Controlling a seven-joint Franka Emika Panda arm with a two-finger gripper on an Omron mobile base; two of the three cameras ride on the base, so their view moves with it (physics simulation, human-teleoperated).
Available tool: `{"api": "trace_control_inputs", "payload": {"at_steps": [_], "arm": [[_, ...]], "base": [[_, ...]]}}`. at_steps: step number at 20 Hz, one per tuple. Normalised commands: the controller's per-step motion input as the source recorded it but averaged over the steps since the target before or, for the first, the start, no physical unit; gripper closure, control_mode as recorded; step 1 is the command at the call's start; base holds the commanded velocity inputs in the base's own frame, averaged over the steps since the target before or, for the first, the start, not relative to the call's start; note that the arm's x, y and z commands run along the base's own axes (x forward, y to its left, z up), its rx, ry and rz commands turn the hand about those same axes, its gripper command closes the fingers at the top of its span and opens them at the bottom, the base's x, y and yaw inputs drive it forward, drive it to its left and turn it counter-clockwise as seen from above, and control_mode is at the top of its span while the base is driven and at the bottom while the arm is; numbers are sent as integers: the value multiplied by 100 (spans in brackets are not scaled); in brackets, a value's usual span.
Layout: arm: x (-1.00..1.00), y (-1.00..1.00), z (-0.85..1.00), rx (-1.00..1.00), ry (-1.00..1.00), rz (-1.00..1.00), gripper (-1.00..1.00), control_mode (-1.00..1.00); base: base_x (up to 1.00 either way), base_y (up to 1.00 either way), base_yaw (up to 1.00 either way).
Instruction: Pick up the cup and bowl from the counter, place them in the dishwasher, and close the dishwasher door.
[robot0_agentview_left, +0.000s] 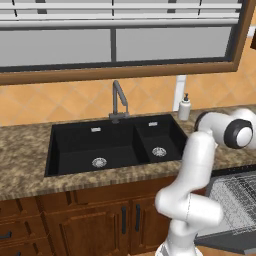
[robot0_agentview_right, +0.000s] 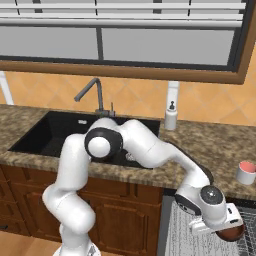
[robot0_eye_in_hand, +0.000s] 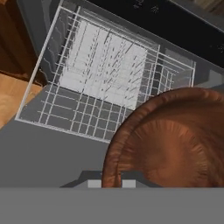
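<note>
Right base view: white arm reaches down and right, its gripper (robot0_agentview_right: 231, 231) low at the frame's bottom-right, pinched narrow on the rim of a brown bowl (robot0_agentview_right: 231, 234), held above the dishwasher (robot0_agentview_right: 200, 235) rack. Cup (robot0_agentview_right: 246, 172) w/ red face stands on the counter (robot0_agentview_right: 210, 145) near its front edge, apart from the soap bottle (robot0_agentview_right: 171, 118) by the wall. Hand view: bowl fills lower right, over the grey wire rack (robot0_eye_in_hand: 100, 70); most of the rack lies open, and the dark door (robot0_eye_in_hand: 48, 153) panel spreads flat beneath. Left base view: black sink (robot0_agentview_left: 112, 145) set in the counter.
</note>
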Motion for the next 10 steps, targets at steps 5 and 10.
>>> {"api": "trace_control_inputs", "payload": {"at_steps": [5, 10], "arm": [[41, -21, -46, 10, 2, -6, 100, -100], [47, 8, -24, 11, 3, -2, 100, -100]], "base": [[0, 0, 0], [0, 0, 0]]}}
